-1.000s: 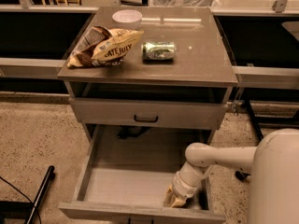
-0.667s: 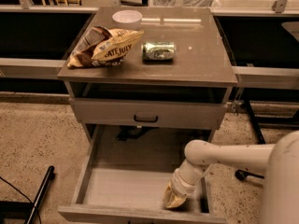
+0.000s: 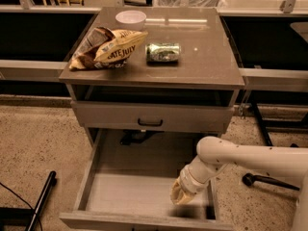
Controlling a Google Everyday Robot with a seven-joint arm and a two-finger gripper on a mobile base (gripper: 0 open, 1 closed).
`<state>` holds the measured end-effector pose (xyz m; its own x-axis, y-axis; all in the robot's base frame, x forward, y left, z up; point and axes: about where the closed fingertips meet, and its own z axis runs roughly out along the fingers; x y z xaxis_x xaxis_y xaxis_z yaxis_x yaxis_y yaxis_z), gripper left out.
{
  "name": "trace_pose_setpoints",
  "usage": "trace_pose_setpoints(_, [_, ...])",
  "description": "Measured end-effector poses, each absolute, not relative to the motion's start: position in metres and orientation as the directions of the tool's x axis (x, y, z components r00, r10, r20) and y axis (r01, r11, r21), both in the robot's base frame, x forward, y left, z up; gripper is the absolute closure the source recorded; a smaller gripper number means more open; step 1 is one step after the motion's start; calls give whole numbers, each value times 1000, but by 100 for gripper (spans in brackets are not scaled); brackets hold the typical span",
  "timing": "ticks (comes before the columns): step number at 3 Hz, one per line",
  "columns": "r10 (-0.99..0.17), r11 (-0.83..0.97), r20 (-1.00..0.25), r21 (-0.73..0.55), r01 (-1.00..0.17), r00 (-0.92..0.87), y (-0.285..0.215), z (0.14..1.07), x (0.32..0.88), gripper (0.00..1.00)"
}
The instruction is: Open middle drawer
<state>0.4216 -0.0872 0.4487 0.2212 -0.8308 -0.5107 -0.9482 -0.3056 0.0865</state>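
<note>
The end effector [image 3: 179, 198] hangs low in the right front corner of the middle drawer [image 3: 126, 192], just behind its front panel; whether it is open or closed cannot be told. That drawer stands well out of the cabinet toward the camera, its long axis left to right and its tray bare, so any further pull would run straight toward the camera. The upper drawer [image 3: 153, 115] sits shut beneath the tabletop [image 3: 202, 61].

Cream hand [image 3: 182, 192] in grey-beige middle drawer [image 3: 126, 192]; green can [image 3: 162, 52]; white bowl [image 3: 131, 18]
</note>
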Motion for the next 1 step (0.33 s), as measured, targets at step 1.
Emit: trace_pose_setpoints(1, [-831,-306,-511,86,-948,221,-87,449,422,27])
